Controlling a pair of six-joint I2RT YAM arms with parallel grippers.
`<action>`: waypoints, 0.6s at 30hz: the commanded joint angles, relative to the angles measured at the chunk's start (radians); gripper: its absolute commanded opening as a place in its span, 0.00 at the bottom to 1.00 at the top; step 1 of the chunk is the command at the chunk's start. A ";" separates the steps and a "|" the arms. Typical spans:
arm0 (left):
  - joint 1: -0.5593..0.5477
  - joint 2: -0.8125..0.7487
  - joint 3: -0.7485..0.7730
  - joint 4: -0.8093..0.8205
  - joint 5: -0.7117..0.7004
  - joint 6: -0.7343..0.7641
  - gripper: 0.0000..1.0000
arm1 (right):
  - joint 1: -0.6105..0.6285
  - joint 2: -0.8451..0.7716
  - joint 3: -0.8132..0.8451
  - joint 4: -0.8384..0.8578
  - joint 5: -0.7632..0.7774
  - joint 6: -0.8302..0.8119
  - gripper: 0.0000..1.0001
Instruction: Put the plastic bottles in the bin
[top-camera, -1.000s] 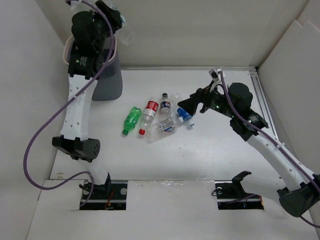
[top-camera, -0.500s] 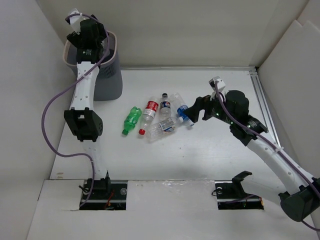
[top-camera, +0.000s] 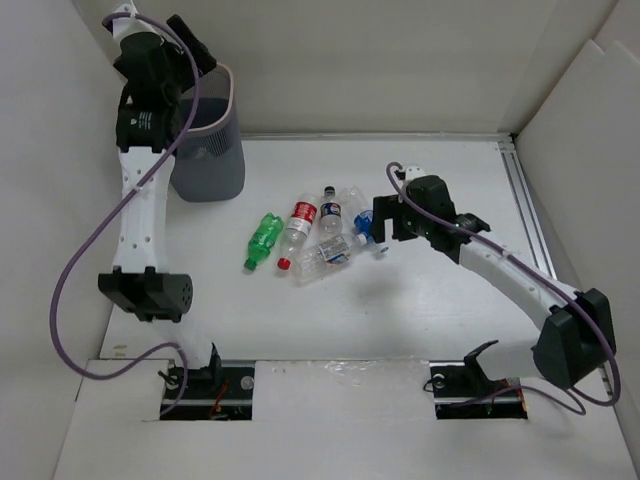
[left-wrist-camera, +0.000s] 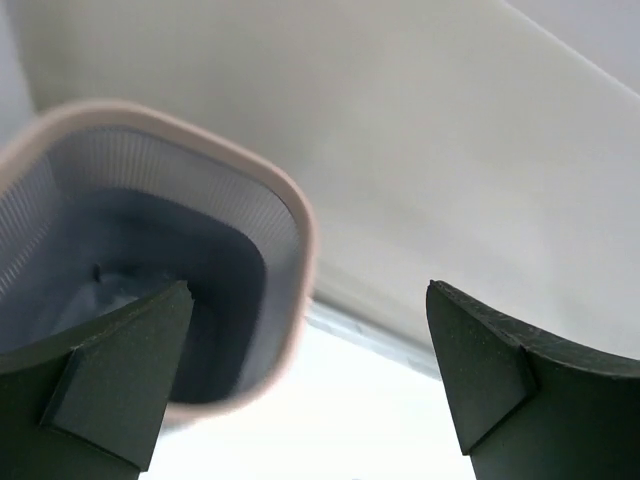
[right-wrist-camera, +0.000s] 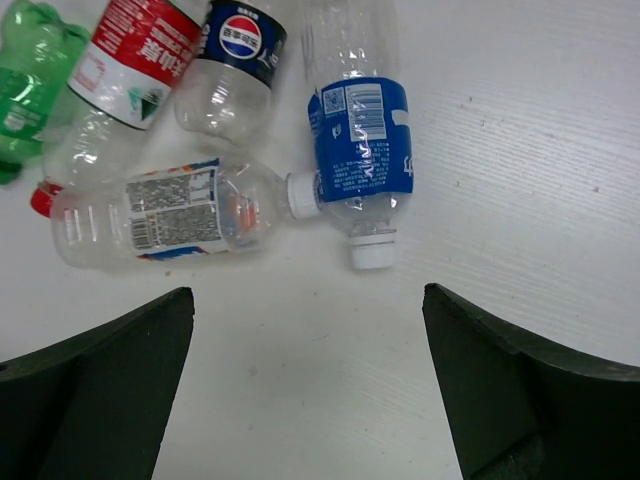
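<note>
The bin (top-camera: 205, 150) stands upright at the far left corner of the table (top-camera: 420, 330), and everything else is best placed from it. The left gripper (left-wrist-camera: 307, 300) hangs above the bin's mouth with its jaws spread wide and nothing between them. Its wrist view looks down past the pale rim into the mesh, where something pale and blurred lies at the bottom, perhaps a bottle, though I cannot tell. Five plastic bottles (top-camera: 328, 252) lie on their sides in a loose cluster on the table, to the right of the bin and nearer the arm bases, none touching it. Closest to the bin is the green bottle (top-camera: 264, 238), then the red-labelled bottle (top-camera: 298, 226), then the dark-labelled bottle (top-camera: 331, 212), with the blue-labelled bottle (right-wrist-camera: 362, 150) farthest from it. A clear bottle with a pale printed label (right-wrist-camera: 170, 215) lies crosswise on the cluster's near side, its cap touching the blue-labelled one. The right gripper (right-wrist-camera: 307, 295) hovers over the end of the cluster farthest from the bin, jaws wide and holding nothing, with the blue-labelled bottle's white cap just beyond the gap between its fingers. I judge the task to be in its early part: at most a little is in the bin, and all five bottles on the table have yet to be grasped, carried across to the bin and dropped in. The blue-labelled bottle looks the likeliest next pick.
</note>
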 joint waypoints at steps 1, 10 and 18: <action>-0.045 -0.130 -0.121 -0.085 0.192 -0.025 1.00 | 0.003 0.058 0.029 0.046 0.025 -0.034 1.00; -0.181 -0.482 -0.819 0.155 0.398 -0.030 1.00 | -0.018 0.308 0.163 0.078 -0.015 -0.093 0.99; -0.181 -0.639 -0.992 0.187 0.467 -0.030 1.00 | -0.047 0.526 0.298 0.094 -0.036 -0.084 0.96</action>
